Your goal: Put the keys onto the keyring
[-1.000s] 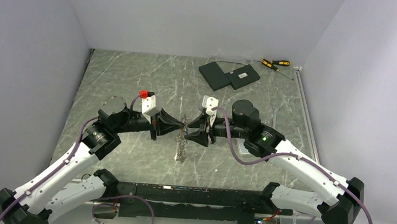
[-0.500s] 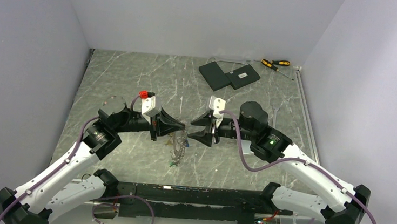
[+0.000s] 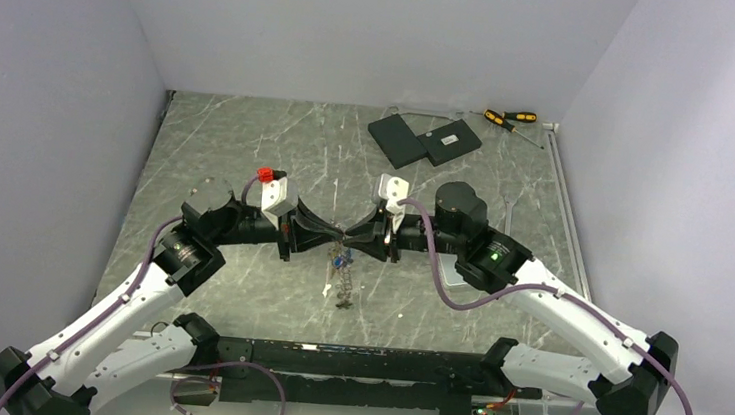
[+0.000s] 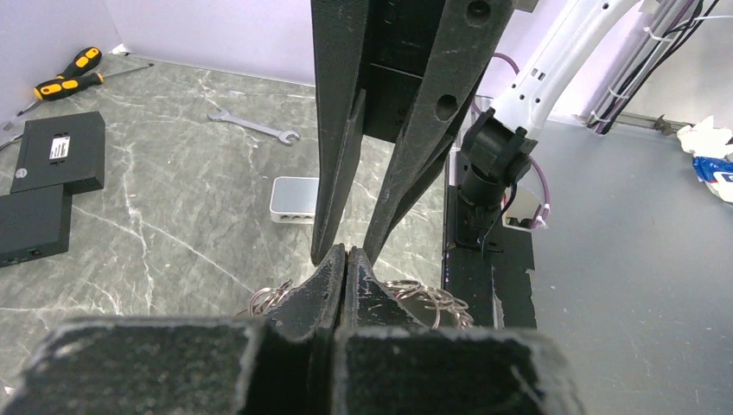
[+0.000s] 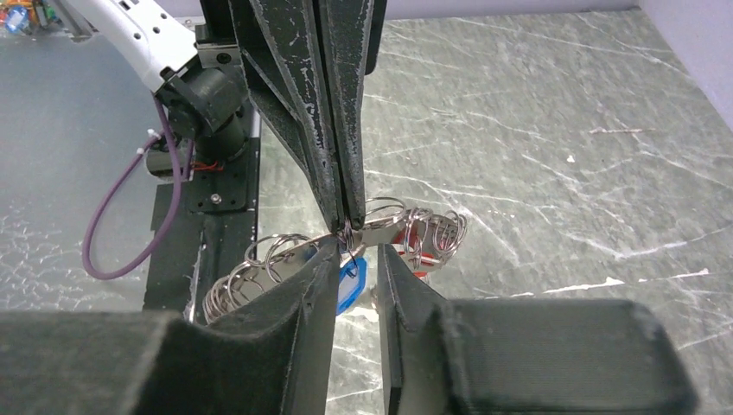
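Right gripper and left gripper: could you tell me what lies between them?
The keyring, pinched by the left gripper; a blue-tagged key hangs below the fingers of the right gripper. The right wrist view shows it best.

Grey marbled table (image 3: 238,146). Two flat black boxes (image 3: 425,138) touch near its far edge, right of centre. Two yellow-and-black screwdrivers (image 3: 495,117) lie in the far right corner. A wrench (image 4: 256,128) and a pale rounded slab (image 4: 294,199) lie nearer the right edge.
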### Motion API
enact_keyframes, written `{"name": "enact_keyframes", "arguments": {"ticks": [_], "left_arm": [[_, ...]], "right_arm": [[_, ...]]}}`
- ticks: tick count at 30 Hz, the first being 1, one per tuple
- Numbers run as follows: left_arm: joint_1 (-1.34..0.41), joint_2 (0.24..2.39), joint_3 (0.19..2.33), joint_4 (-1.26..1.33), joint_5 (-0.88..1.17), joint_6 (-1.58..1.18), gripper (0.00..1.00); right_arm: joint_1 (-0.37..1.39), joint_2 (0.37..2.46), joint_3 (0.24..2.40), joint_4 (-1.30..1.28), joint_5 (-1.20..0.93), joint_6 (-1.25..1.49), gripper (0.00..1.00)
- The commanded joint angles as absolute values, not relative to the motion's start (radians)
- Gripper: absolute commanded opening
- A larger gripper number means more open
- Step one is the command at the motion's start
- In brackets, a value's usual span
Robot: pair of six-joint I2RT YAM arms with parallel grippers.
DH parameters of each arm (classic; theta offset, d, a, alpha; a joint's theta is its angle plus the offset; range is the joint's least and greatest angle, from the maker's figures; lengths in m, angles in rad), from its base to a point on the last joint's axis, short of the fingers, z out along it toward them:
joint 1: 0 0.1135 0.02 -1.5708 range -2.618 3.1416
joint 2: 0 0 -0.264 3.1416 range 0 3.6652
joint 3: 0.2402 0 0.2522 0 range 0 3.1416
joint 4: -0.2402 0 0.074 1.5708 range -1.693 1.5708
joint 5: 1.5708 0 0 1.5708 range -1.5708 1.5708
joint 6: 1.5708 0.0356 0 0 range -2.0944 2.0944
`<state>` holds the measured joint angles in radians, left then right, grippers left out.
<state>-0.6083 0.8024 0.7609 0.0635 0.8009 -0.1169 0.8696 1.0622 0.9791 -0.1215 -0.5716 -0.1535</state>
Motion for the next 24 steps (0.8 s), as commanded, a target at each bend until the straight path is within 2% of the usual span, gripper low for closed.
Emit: {"name": "enact_keyframes", "arguments": {"ticks": [1,7,14,16,19,24], "left_arm": [[-0.604,0.792,0.772,0.136,0.823,-0.121,0.00],[-0.604,0.789,0.772,0.136,0.814,-0.121,0.00],[-0.604,0.787,0.772,0.132,0.810,-0.117,0.00],[-0.604,0.787,0.772,0.132,0.809,-0.117,0.00],[-0.604,0.787,0.772,0.131,0.808,-0.117,0.00],[-0.604,0.787,0.773,0.122,0.805,-0.109,0.00]], "right_arm": [[0.871,1.067,1.027,-0.067,-0.617,-0.163,0.25],[0.871,1.075,1.028,-0.066,-0.634,-0.161,0.19],[0.871,1.086,1.025,-0.056,-0.650,-0.155,0.18],[0.871,1.089,1.027,-0.056,-0.653,-0.156,0.13],[0.871,1.085,1.031,-0.060,-0.657,-0.162,0.00],[0.871,1.073,1.032,-0.075,-0.653,-0.175,0.00]]}}
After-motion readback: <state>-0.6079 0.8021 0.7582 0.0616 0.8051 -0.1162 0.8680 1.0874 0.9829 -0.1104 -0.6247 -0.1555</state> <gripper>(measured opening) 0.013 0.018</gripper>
